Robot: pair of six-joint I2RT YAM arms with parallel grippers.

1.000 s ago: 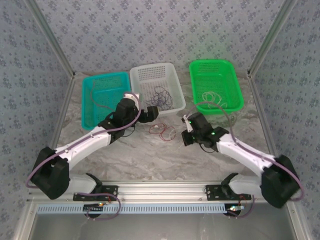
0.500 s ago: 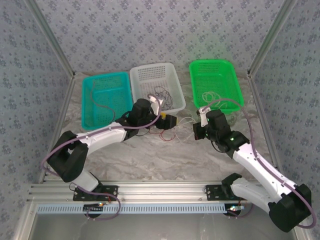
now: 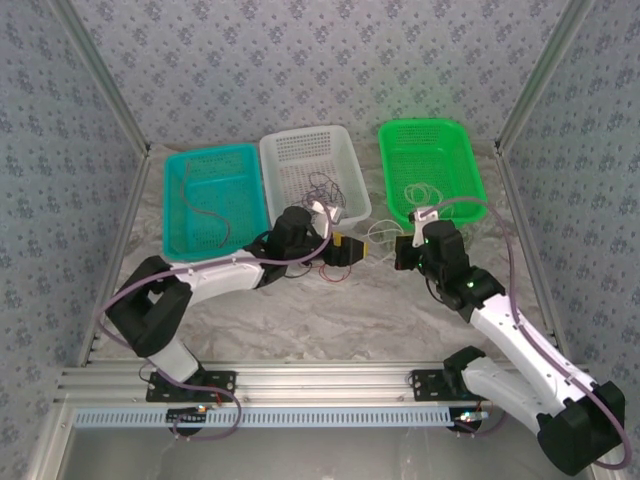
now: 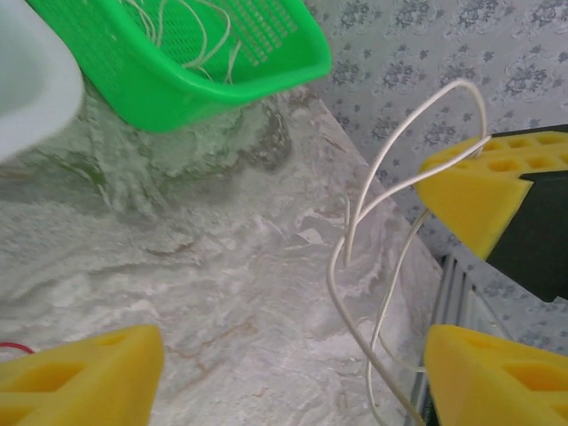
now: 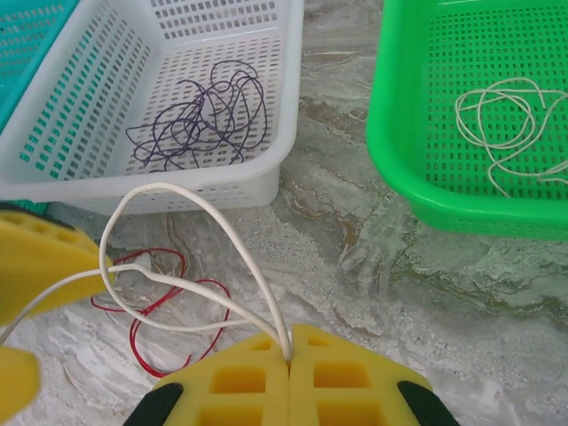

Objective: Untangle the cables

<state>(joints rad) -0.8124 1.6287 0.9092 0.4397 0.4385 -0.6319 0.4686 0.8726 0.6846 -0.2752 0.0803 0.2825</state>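
Note:
A whitish cable (image 5: pixel 181 192) loops up from my right gripper (image 5: pixel 290 351), which is shut on it well above the table. In the top view that cable (image 3: pixel 378 237) hangs between the right gripper (image 3: pixel 401 252) and my left gripper (image 3: pixel 352 248). My left gripper (image 4: pixel 293 373) is open, and strands of the whitish cable (image 4: pixel 355 266) run down between its fingers, close to the right finger (image 4: pixel 497 377). On the table lies a red cable (image 5: pixel 160 302), partly under the left gripper. The white basket holds a purple cable (image 5: pixel 204 120); another whitish cable (image 5: pixel 506 120) lies in the green basket.
Three baskets stand along the back: teal (image 3: pixel 167 200) with a thin wire in it, white (image 3: pixel 300 133) and green (image 3: pixel 425 124). The green basket's near wall (image 5: pixel 417 200) is close ahead of the right gripper. Metal frame posts rise at both sides.
The right gripper has lifted the whitish cable up and to the right, off the red one. The left arm has stretched right toward it, and its jaws have narrowed around the hanging strands.

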